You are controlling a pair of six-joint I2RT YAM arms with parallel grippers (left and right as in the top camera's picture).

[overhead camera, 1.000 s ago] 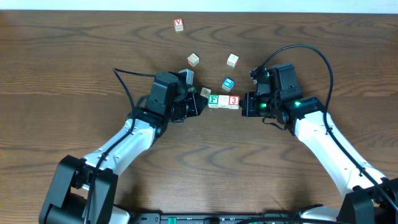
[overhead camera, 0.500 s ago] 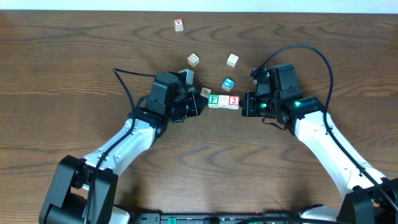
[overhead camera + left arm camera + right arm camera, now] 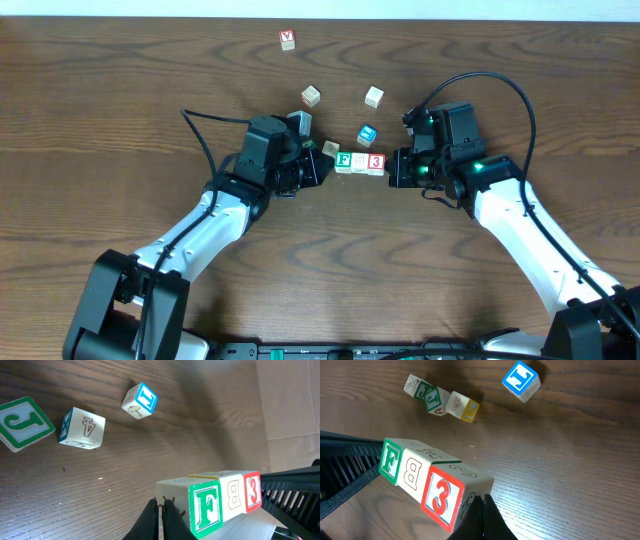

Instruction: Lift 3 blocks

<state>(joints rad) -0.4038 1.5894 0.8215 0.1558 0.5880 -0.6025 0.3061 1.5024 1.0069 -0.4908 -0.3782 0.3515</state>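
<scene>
Three blocks stand in a tight row: the green "F" block (image 3: 344, 160), a pale block (image 3: 360, 161) marked "B" (image 3: 232, 494), and the red "3" block (image 3: 376, 161). My left gripper (image 3: 326, 165) is shut, its tips (image 3: 161, 510) against the F block's (image 3: 205, 507) outer end. My right gripper (image 3: 390, 168) is shut too, tips (image 3: 483, 505) pressed on the outer end of the 3 block (image 3: 442, 495). The row is pinched between the two grippers. It is lifted off the table.
A blue block (image 3: 367, 134) lies just behind the row. A green "J" block (image 3: 22, 422) and a "4" block (image 3: 82, 427) sit near my left wrist. Further back are two pale blocks (image 3: 311, 96) (image 3: 374, 97) and a red one (image 3: 288, 39).
</scene>
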